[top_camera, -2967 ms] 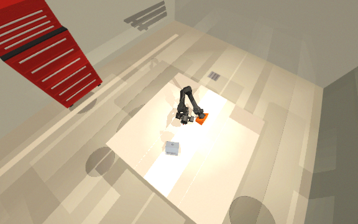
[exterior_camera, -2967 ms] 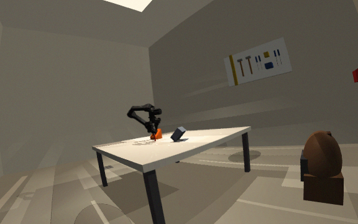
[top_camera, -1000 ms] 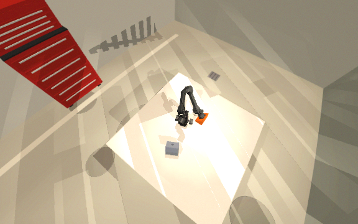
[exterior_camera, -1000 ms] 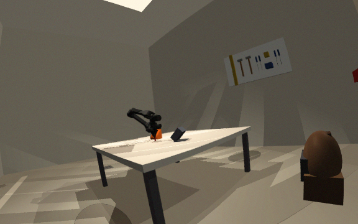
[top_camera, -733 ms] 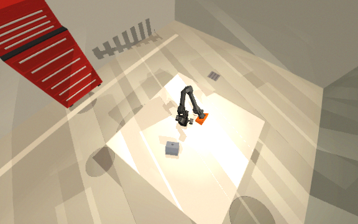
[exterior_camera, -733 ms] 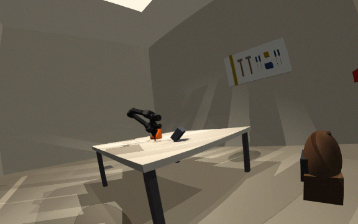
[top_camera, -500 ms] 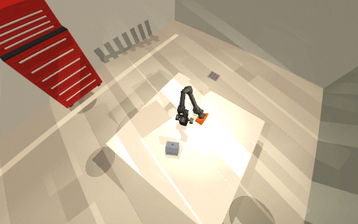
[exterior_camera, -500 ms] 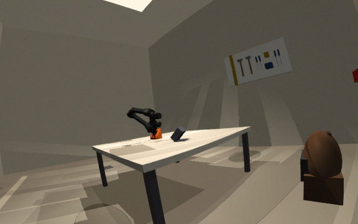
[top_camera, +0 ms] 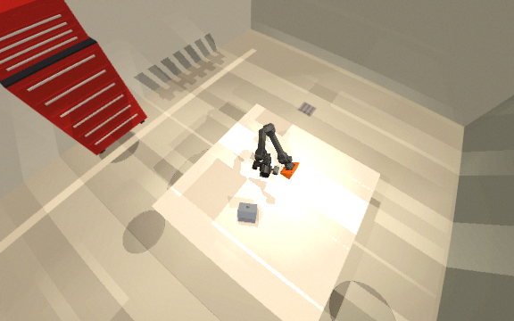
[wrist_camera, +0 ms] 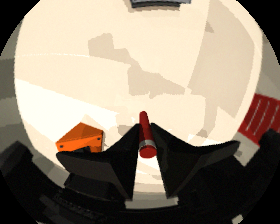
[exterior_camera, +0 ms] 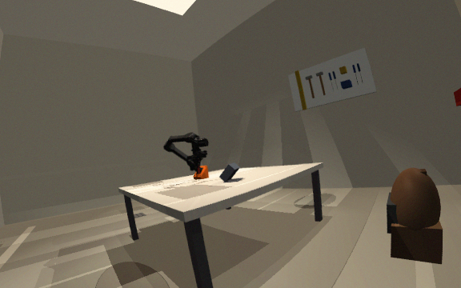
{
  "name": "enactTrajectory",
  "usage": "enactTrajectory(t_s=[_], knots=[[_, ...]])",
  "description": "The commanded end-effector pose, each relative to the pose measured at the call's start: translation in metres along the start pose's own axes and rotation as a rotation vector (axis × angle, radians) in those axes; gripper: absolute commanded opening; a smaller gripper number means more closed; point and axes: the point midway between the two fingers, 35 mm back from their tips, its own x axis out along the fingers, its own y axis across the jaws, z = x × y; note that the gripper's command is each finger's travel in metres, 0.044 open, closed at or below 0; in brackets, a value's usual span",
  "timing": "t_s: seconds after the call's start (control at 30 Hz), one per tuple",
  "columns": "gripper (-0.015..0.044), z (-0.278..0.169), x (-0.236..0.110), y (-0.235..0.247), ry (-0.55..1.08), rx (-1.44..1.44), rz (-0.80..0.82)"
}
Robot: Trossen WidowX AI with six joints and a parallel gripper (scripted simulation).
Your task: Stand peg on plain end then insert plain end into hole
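The red peg [wrist_camera: 146, 136] is between my fingertips in the wrist view, its white-banded end towards the camera and its plain end pointing away. My gripper [wrist_camera: 144, 126] is shut on it, near the banded end. In the top and exterior views the arm's wrist is raised over the table [top_camera: 293, 267] [exterior_camera: 254, 190], and the peg is too small or hidden to make out. The sloped grey panel block [top_camera: 247, 214] [exterior_camera: 229, 172] [wrist_camera: 161, 5] stands apart from the gripper. Its single hole [top_camera: 247, 207] shows as a dark spot in the top view; only the block's edge shows in the wrist view.
The orange block [top_camera: 291, 171] [exterior_camera: 202, 173] [wrist_camera: 83, 136] stands at the arm's base, left of the fingers in the wrist view. A red tool cabinet [top_camera: 74, 89] [wrist_camera: 267, 118] stands off the table.
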Motion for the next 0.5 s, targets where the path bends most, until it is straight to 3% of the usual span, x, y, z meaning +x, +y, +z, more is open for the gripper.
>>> enactTrajectory(t_s=[0.0,0.47], knots=[[0.0000,0.000,-0.011,0.000,0.003,0.003,0.000],[0.0000,0.021,-0.011,0.003,-0.068,0.092,0.066]])
